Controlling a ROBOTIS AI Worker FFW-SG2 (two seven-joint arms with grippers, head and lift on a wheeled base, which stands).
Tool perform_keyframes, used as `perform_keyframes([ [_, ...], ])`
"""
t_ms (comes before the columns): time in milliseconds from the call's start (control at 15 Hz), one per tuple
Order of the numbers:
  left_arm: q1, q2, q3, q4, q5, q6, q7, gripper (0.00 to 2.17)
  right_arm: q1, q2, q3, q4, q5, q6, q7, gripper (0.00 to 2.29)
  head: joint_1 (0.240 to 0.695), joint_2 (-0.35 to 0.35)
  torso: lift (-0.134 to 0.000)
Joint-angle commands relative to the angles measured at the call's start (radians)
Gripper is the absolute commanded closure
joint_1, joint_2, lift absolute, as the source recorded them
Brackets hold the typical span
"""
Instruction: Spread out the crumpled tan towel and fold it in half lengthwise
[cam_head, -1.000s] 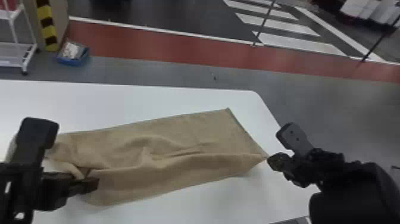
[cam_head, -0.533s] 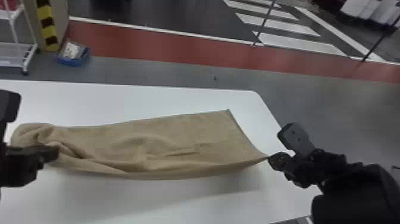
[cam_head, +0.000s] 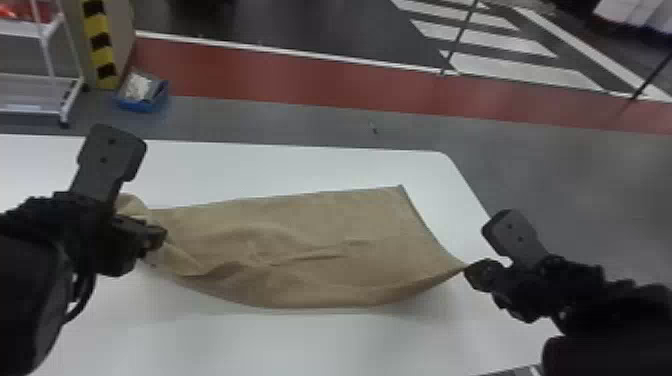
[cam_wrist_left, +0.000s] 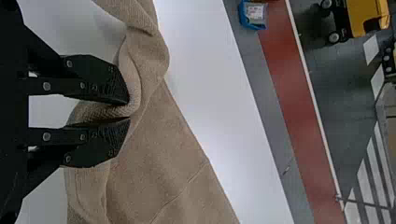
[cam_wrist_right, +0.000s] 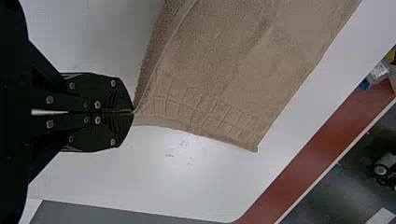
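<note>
Tan towel (cam_head: 310, 250) slacker now, left pincer (cam_head: 159, 236) nearer the right pincer (cam_head: 470, 272)

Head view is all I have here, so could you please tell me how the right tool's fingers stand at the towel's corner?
Observer: The right tool has its fingers closed, with the tan towel pinched at their tips.
Operator: Thank you. What is between the left tool's fingers?
Observer: A thick fold of the towel lies between the fingers of the left tool.
Operator: Is there any pattern near the towel's right-hand end?
Observer: Yes, a band of squares runs along it.
</note>
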Motion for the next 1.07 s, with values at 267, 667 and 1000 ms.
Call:
perform_keyframes([
  [267, 0.025, -0.007, -0.123, -0.011, -0.051, -0.004, -0.001, 0.00, -0.008, 0.011, 0.001, -0.002, -0.002, 0.009, 0.000, 1.17, 0.695, -0.350, -0.123],
  [667, 0.038, -0.041, -0.140, -0.060, -0.008, -0.053, 0.002, 0.00, -0.029, 0.044, 0.003, -0.001, 0.002, 0.009, 0.000, 1.17, 0.695, -0.350, -0.123],
  [1000, 0.103, 0.011, -0.062, -0.126, 0.026, -0.065, -0.018, 0.00, -0.023, 0.058, -0.004, -0.004, 0.001, 0.003, 0.001, 1.17, 0.695, -0.350, -0.123],
])
